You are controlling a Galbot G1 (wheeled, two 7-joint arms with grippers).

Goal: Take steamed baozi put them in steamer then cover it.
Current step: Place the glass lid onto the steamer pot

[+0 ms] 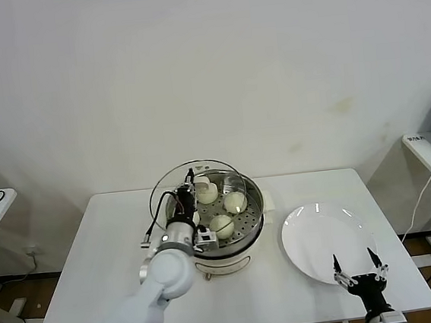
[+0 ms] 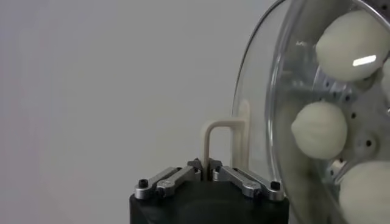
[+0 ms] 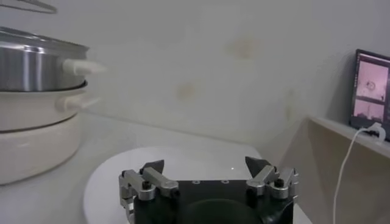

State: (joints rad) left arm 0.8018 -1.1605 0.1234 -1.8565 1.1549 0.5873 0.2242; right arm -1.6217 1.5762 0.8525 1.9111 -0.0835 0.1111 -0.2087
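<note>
The steamer stands on the white table, and everything else sits around it. Inside it, on the holed steel tray, 4 steamed baozi can be seen from the head camera: 1 at the near side, 1 toward the plate side, 1 at the far side partly behind the lid's handle, and 1 mostly hidden behind the left gripper. The left wrist view also shows 4 buns through the glass.

The left gripper is at the steamer's left rim, clenched on the cream handle of the clear glass lid. The lid is held roughly level above the left part of the steamer, with much of the tray seen through the glass. In the left wrist view the fingers are drawn together at the foot of the handle loop.

To the right of the steamer, just beside it, lies a flat white plate with nothing on it. The right gripper is at the plate's near edge, well apart from the steamer, with its fingers spread wide and nothing between them.
</note>
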